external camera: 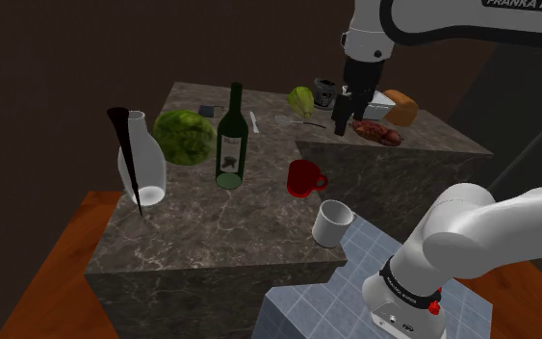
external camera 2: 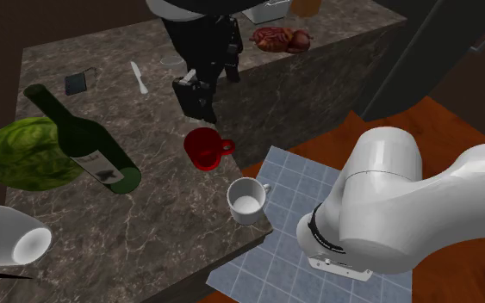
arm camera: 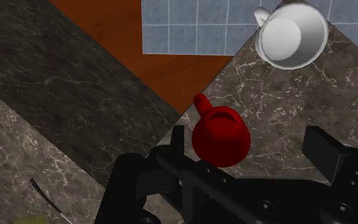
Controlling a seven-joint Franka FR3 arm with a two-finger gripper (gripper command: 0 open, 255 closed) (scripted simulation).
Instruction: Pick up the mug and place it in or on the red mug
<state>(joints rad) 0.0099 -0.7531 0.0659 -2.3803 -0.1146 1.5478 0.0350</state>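
The pincer point(arm camera: 250, 145) is hanging above the counter point(external camera: 211, 231) with its two black fingers spread wide, and it is gripping nothing at all. Looking down from the hand, the red mug point(arm camera: 220, 137) is sitting almost directly beneath it, upright, its handle pointing toward the counter's edge. Further out, the white mug point(external camera 2: 246, 200) is standing upright near the counter's corner, close to the drop over the blue tiled floor point(external camera 2: 292, 172). It is a little apart from the red one and not touching it. As I am reading it, no part of the job is done yet. The white mug is sitting untouched, and the reach, the grasp, the lift and the setting into the red mug are all lying ahead. Off to the side, a green wine bottle point(external camera: 231, 140) is standing clear of both mugs.
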